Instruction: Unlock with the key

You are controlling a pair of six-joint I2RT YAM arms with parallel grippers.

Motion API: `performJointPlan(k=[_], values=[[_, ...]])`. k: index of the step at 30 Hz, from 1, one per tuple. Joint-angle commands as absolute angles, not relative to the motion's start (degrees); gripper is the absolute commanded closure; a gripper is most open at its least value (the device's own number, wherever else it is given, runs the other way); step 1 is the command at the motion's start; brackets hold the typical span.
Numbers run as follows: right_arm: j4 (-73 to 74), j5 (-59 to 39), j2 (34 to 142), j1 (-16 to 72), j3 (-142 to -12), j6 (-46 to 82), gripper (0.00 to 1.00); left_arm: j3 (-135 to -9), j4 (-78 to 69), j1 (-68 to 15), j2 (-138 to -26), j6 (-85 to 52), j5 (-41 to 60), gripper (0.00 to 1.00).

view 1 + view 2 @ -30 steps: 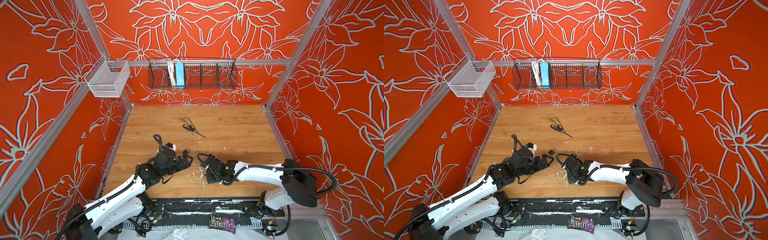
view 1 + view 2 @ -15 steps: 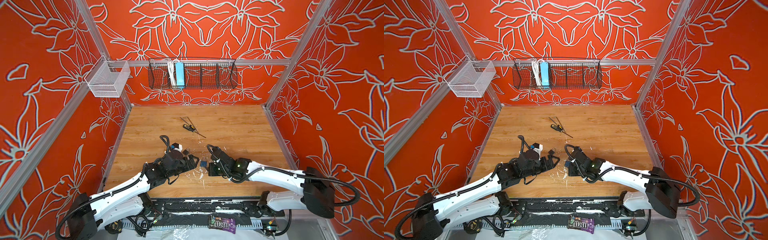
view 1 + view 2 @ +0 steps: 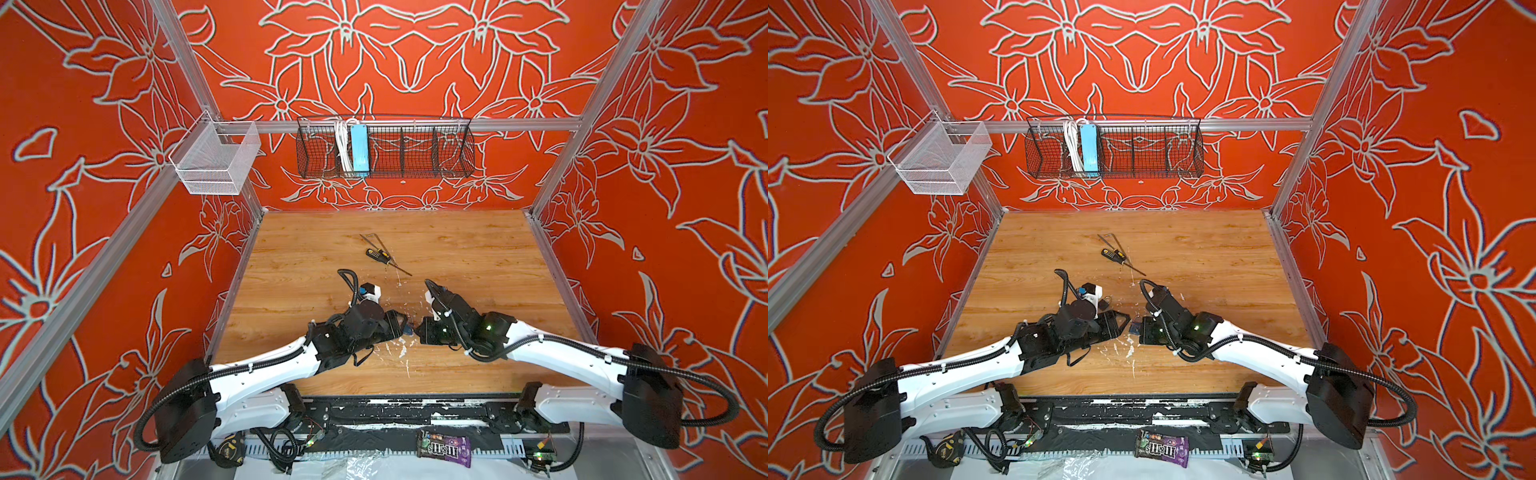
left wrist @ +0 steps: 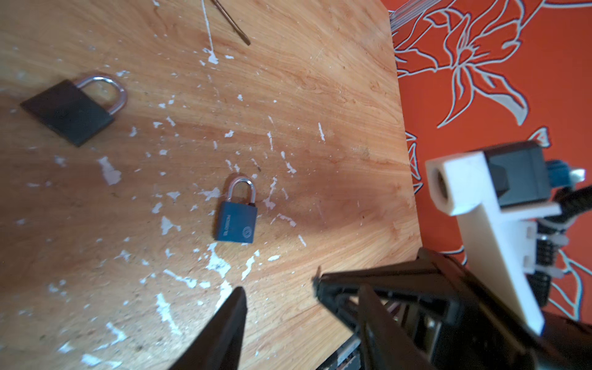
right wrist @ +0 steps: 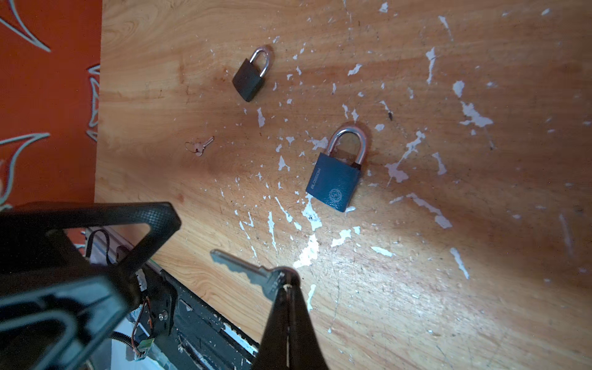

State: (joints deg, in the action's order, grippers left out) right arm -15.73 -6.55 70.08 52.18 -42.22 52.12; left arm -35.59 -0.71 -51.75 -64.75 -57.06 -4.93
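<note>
A blue padlock (image 5: 334,179) lies flat on the wooden table (image 3: 478,266), shackle closed; both top views show it between the two gripper tips (image 3: 1134,326). My right gripper (image 5: 286,282) is shut on the head of a silver key (image 5: 243,266), whose blade points out above the table near the front edge. My left gripper (image 4: 301,290) hovers just left of the padlock (image 4: 237,221); its jaws stand partly apart with nothing gripped. One left finger (image 5: 153,217) shows beside the key. A black padlock (image 4: 69,112) lies farther off.
A small key on a ring (image 5: 198,147) lies near the left wall. A screwdriver (image 3: 380,255) and a thin metal rod (image 3: 374,241) lie mid-table. A black wire basket (image 3: 384,147) and a white mesh basket (image 3: 216,162) hang on the walls. A candy bag (image 3: 444,449) sits below the front rail.
The left gripper has shifted right toward the table's middle and the right one has risen; both now flank the blue padlock. The left jaws have narrowed from wide open. The right gripper stays shut on the key.
</note>
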Motion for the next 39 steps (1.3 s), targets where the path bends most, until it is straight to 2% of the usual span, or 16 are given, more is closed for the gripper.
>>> performJointPlan(k=[1,15,29,33,39], values=[[-14.59,-7.82,68.91,51.86,-42.89,53.34,1.0,-37.09,-5.06,-52.47,-66.47,-56.33,-6.17,0.49],[-14.44,-8.27,66.37,51.55,-43.15,53.5,1.0,-39.42,-7.2,-53.05,-71.86,-55.9,-5.09,0.73],[-13.24,-8.57,65.75,50.89,-42.72,53.98,1.0,-39.52,-7.85,-53.43,-72.73,-56.61,-4.85,0.88],[-13.31,-8.31,65.74,50.86,-42.54,53.64,1.0,-39.37,-7.75,-53.44,-72.82,-56.51,-5.09,0.95],[-13.03,-8.4,65.14,50.62,-42.3,53.23,1.0,-39.59,-7.21,-53.43,-72.69,-55.93,-5.4,1.0]])
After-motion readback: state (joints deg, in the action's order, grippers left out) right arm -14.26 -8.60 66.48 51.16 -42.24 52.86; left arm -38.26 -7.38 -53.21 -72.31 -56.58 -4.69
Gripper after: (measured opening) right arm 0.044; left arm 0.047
